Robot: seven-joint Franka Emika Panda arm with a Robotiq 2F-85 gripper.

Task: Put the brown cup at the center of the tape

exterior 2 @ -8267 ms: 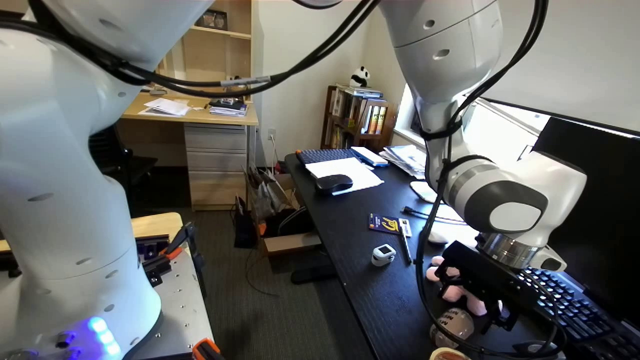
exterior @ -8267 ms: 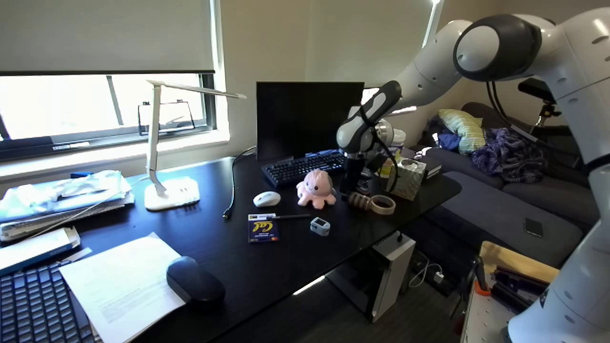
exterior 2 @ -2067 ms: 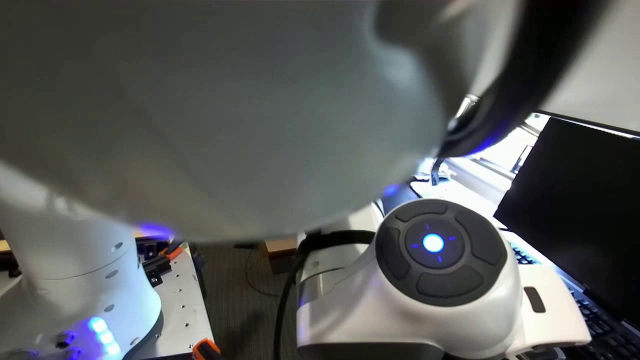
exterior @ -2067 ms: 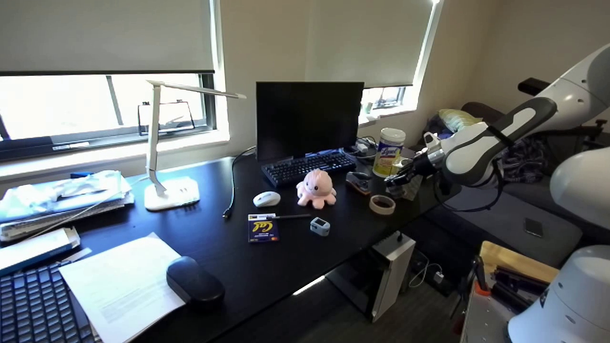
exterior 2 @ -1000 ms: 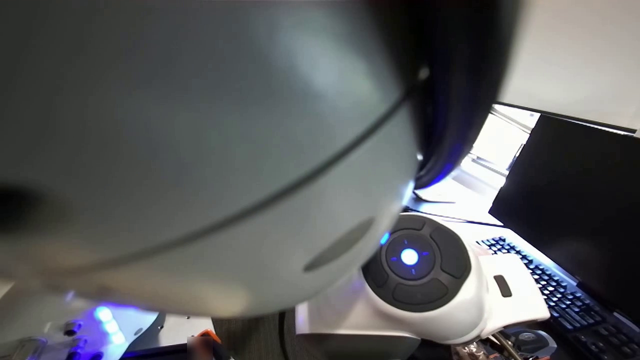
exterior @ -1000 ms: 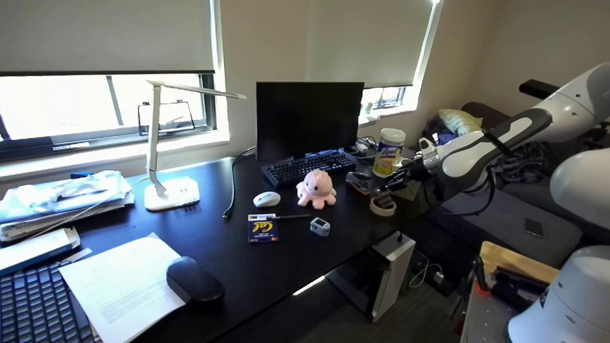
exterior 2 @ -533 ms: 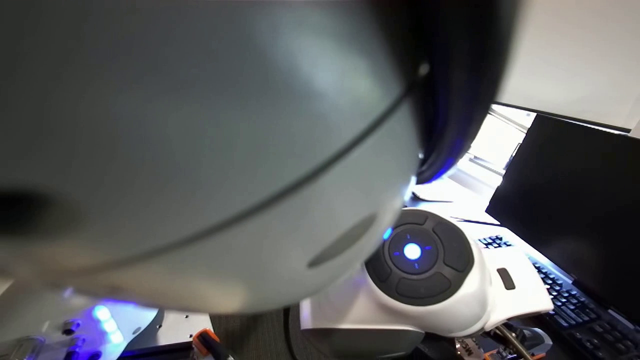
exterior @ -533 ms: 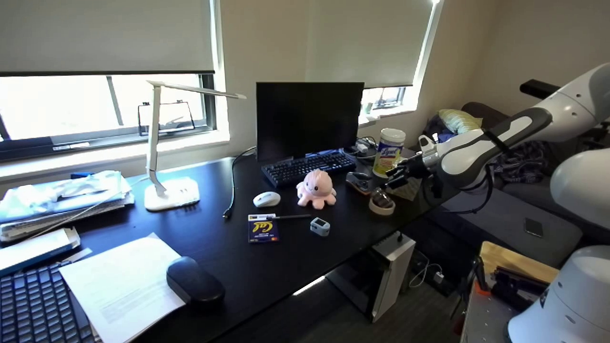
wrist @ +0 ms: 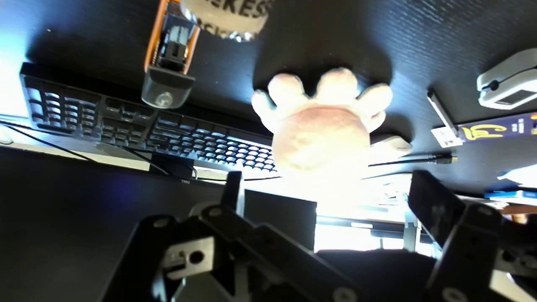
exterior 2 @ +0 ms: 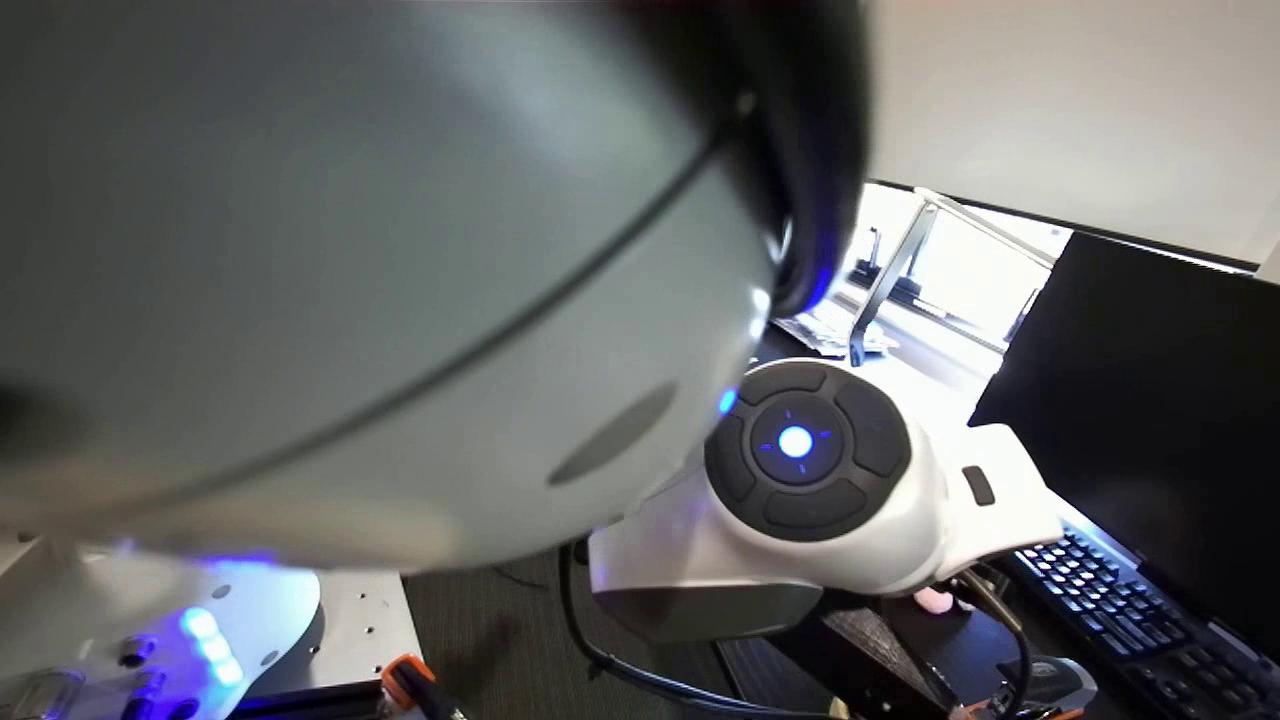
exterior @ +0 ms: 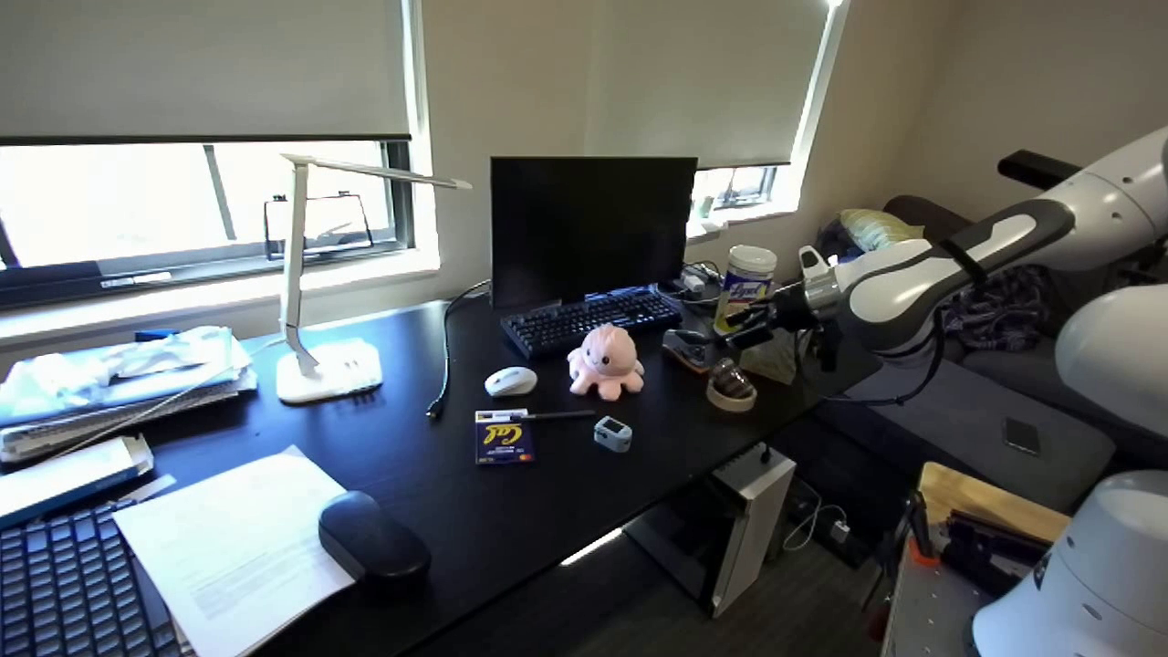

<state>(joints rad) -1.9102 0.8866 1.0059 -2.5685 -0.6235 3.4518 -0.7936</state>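
Note:
The brown cup point(exterior: 730, 377), clear-looking with dark lettering, sits in the tape point(exterior: 732, 401), a tan ring on the desk. It leans slightly. In the wrist view only the cup's lower part point(wrist: 230, 19) shows at the top edge; the tape is out of view there. My gripper point(exterior: 725, 330) is open and empty, above and behind the cup and apart from it. In the wrist view the gripper point(wrist: 327, 182) has its fingers wide apart with nothing between them. In an exterior view the arm point(exterior 2: 400, 300) hides the cup.
An orange-black stapler point(exterior: 689, 349) lies behind the cup. A pink octopus toy point(exterior: 607, 362) stands left of it. A Lysol canister point(exterior: 745, 290) and a tissue box point(exterior: 774, 356) stand close by the gripper. The monitor point(exterior: 593, 228) and keyboard point(exterior: 593, 321) are further back.
The cup, beside the tape 8.3 s ago, now sits in the ring. The gripper was at the cup 1.0 s ago, then opened, let go and moved up and back.

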